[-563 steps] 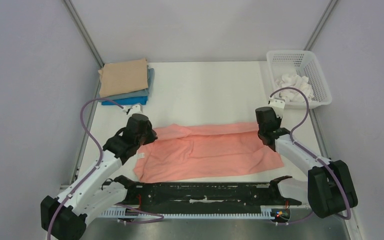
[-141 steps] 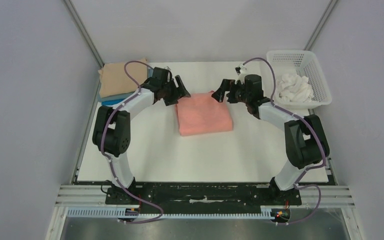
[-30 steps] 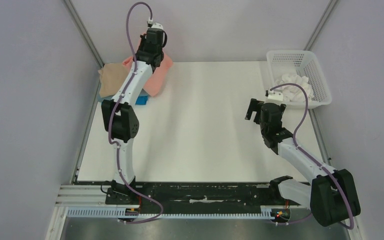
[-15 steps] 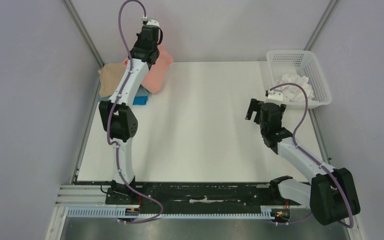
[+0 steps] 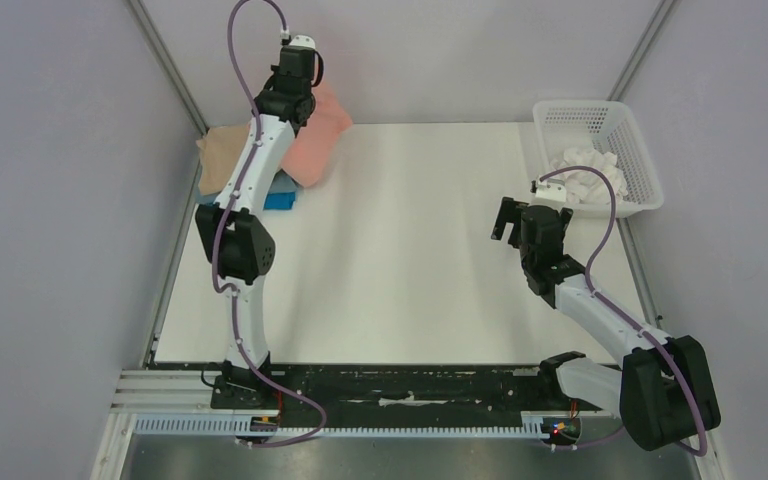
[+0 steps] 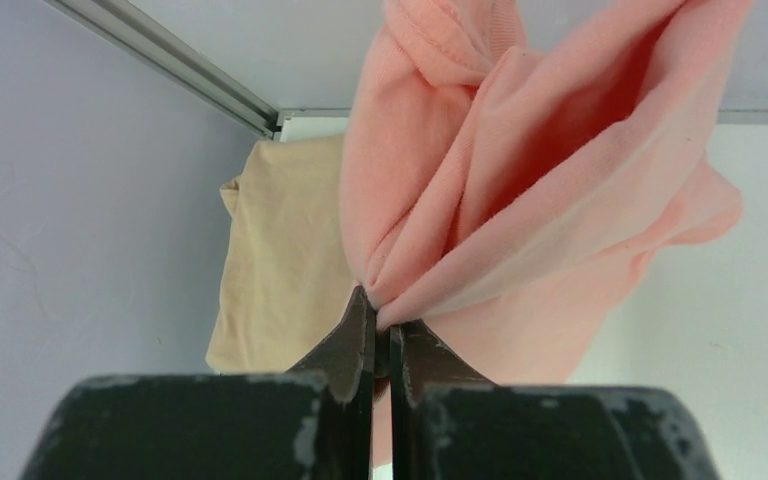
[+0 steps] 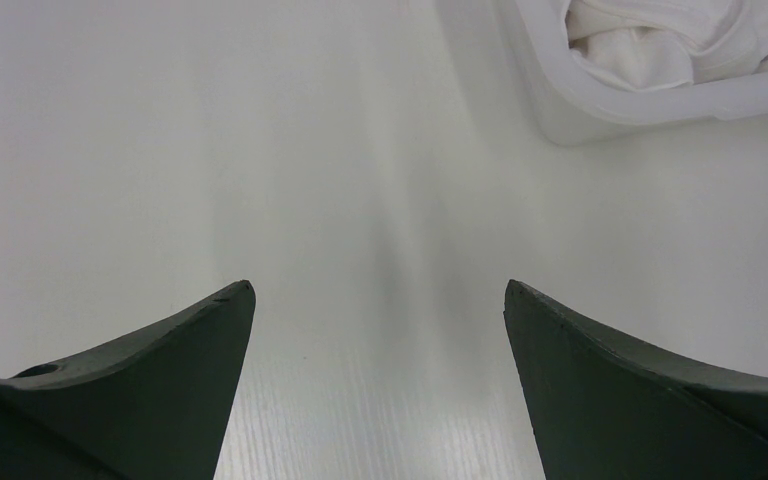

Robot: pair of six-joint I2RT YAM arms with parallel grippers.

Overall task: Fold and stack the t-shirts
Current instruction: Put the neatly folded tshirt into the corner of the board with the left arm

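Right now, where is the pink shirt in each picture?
Top view: the pink shirt hangs at the far-left corner, beside the tan shirt.
Left wrist: it fills the middle and top right, pinched in the shut left gripper.
Right wrist: not in it; only the table and the white basket show.
Shared landmark: the tan shirt, left of the pink one in the top and left wrist views.

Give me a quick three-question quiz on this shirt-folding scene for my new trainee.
1. True or false: the right gripper holds a shirt.
2. The left gripper pinches: A a towel, B the salmon-pink t-shirt, C nothing.
3. Which colour shirt lies on top of the stack in the far left corner?
Key: 1 false, it is open and empty. 2 B. 3 the tan t-shirt.
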